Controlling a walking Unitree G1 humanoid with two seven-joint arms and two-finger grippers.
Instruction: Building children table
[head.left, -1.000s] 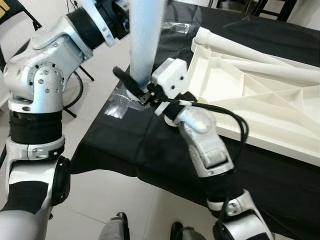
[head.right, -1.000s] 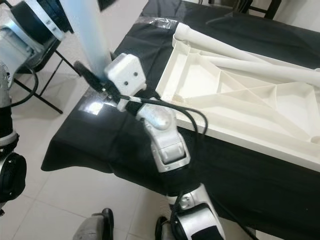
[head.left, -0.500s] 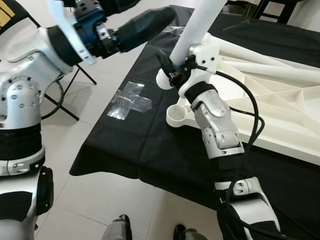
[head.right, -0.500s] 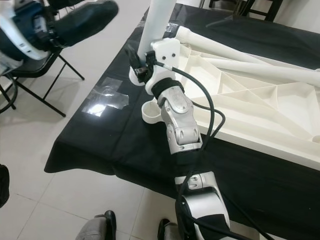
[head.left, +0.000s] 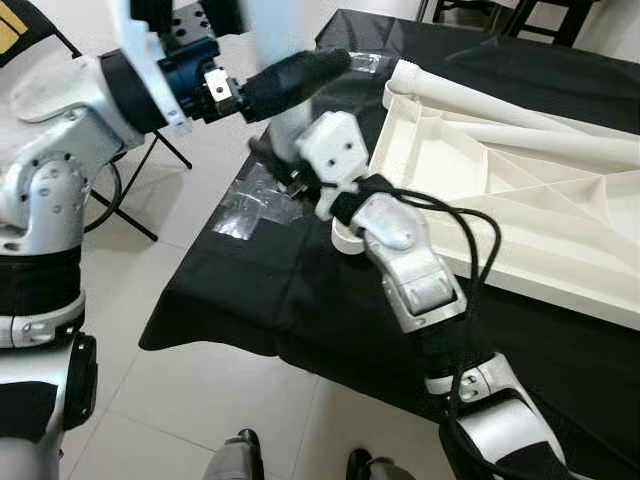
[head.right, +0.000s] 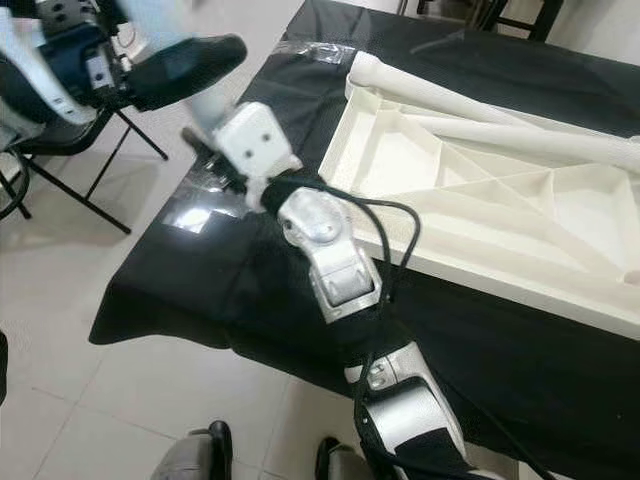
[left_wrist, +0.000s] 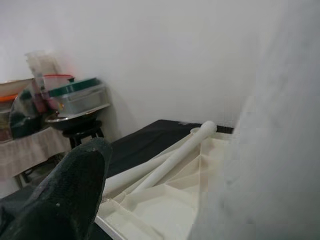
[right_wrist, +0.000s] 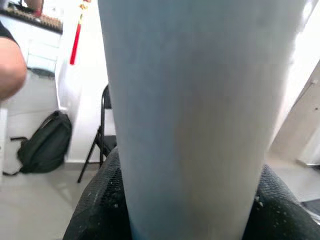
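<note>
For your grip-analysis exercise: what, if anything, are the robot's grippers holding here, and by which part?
The right gripper clamps the white cylindrical plastic table leg across its shaft near the lower end. The left gripper lies against the leg higher up; its grip cannot be told.

- Pale tiled floor (head.left: 200, 390) fills the lower left.
- Black-clothed table (head.right: 200, 270) runs from centre to right.
- Black folding chair (head.right: 110, 150) at upper left.
- White wall (left_wrist: 150, 50) behind.

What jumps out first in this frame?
The right gripper is clamped on a white table leg held upright over the black table's near-left corner, and the left gripper is closing in on it. Beside them lies the upturned white tabletop.
</note>
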